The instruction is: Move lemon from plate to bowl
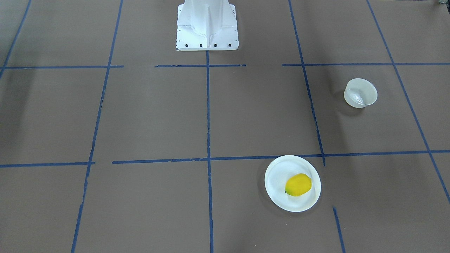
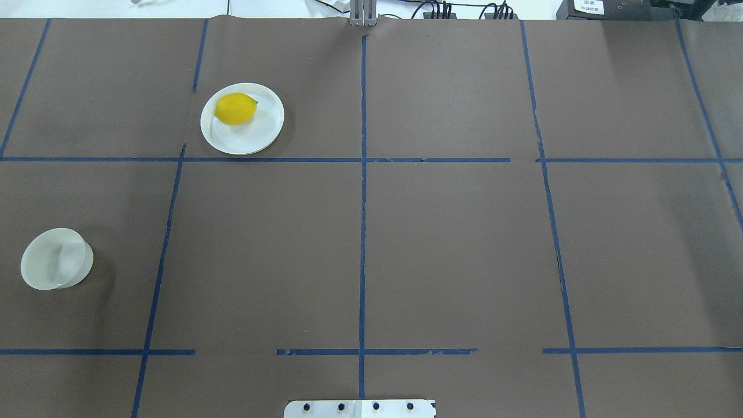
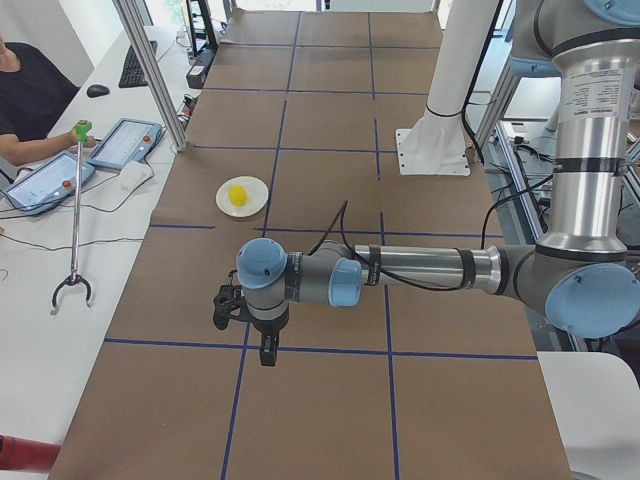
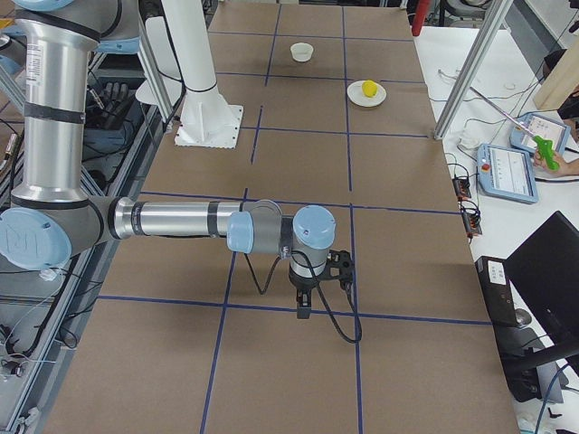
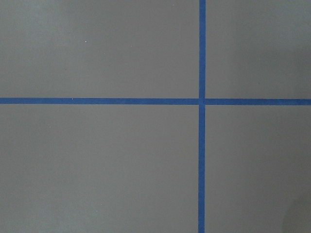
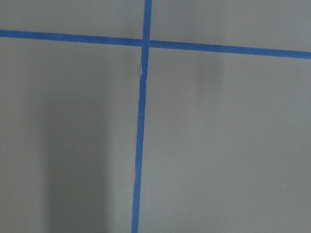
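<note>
While the lemon lies on the plate, none of the transfer is done. I'd call this the pre-approach step.

- Bowl: upright, looks empty, well apart from the plate, nearer the robot and further to its left.
- Plate and bowl both sit on the robot's left half, so the left arm looks like the natural pick.
- Left gripper: hangs pointing down over bare table, well short of the plate. It shows only in the side view, so I can't tell how wide the jaws stand.
- Right gripper: same story, points down over a tape line, jaw spread unreadable.
- Neither has the lemon.
- Both wrist views show only brown surface and tape crossings.

Next move, my read: carry the left gripper over the plate, centre it on the lemon, descend with the jaws spread. The fruit is rounded and may roll on the flat plate.

Surface: the table is covered in brown paper gridded with blue tape, with the white pedestal base at the robot's edge.

Room: an operator sits beside the table with tablets and a grabber stick.
</note>
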Tool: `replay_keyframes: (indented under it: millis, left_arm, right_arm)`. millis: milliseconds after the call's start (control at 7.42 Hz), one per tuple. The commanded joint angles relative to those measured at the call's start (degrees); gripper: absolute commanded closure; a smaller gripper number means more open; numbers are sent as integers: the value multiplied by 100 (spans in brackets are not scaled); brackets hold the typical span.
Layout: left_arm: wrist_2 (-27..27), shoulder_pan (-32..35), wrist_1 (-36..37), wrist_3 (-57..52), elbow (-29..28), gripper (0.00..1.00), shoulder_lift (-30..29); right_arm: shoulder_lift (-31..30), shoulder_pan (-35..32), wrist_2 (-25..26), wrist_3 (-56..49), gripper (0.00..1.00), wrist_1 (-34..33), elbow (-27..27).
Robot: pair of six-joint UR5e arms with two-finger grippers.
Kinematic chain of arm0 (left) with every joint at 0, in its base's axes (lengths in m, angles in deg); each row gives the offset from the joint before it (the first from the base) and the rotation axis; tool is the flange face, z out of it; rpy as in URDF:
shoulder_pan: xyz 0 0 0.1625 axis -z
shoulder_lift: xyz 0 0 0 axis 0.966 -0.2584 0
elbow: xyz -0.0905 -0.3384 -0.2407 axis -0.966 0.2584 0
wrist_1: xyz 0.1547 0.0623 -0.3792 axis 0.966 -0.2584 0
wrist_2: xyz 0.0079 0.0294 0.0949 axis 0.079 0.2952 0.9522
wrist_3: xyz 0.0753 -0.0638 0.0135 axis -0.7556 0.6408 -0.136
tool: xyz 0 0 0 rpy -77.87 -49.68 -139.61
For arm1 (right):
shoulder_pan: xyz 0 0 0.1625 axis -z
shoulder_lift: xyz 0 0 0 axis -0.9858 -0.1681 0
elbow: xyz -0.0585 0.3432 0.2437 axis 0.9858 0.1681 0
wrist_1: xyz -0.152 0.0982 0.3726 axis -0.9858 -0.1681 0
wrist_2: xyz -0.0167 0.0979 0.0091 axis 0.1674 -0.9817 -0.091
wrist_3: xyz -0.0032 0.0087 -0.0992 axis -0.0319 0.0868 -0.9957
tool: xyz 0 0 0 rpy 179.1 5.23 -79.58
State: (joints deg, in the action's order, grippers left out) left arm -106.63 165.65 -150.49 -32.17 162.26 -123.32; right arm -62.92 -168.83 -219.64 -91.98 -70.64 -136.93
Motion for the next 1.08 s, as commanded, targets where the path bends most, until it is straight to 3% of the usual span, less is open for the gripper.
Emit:
replay_keyframes:
  millis: [0, 674, 944]
  left_arm:
    - [-10, -1, -17, 0, -2, 0, -12]
    - [-54, -45, -26, 44, 173, 0, -450]
    - [-193, -525, -43, 584, 226, 0, -897]
  right_arm:
    - [0, 0, 0, 0, 0, 0, 0]
    - [0, 0, 0, 0, 0, 0, 0]
    - [0, 0, 0, 0, 0, 0, 0]
